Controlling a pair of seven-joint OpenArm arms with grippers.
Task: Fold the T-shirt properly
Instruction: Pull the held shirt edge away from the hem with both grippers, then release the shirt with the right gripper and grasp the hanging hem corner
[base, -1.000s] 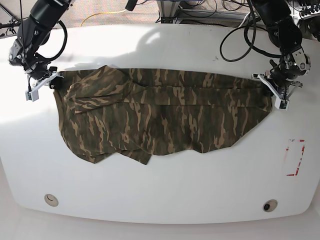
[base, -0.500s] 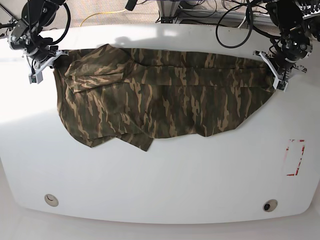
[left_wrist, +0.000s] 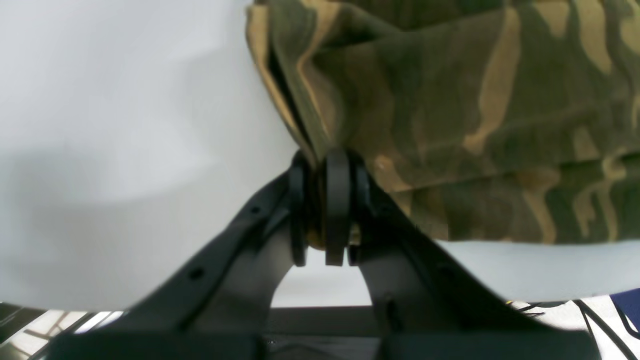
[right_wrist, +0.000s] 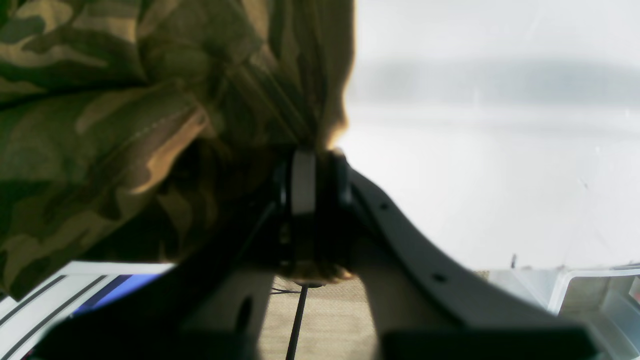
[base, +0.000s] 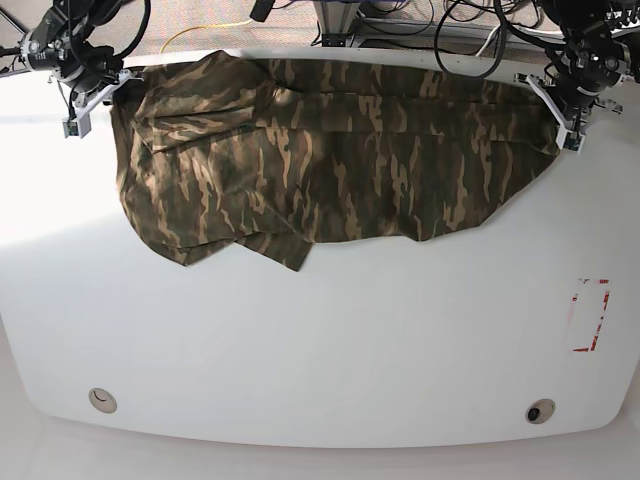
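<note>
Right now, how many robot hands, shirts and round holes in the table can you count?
Black-and-white robot hands: 2, the left hand and the right hand, both pinching cloth.
Soft camouflage-print T-shirt: 1.
Round holes in the white table: 2, one and another.
Total: 5.

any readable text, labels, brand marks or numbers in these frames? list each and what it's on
None can be read.
T-shirt: camouflage print only, no logo or tag showing.
Red-and-white marking on the table: an outlined rectangle, no letters legible.
Striped white and blue surface in the right wrist view: blurred, no text readable.
</note>
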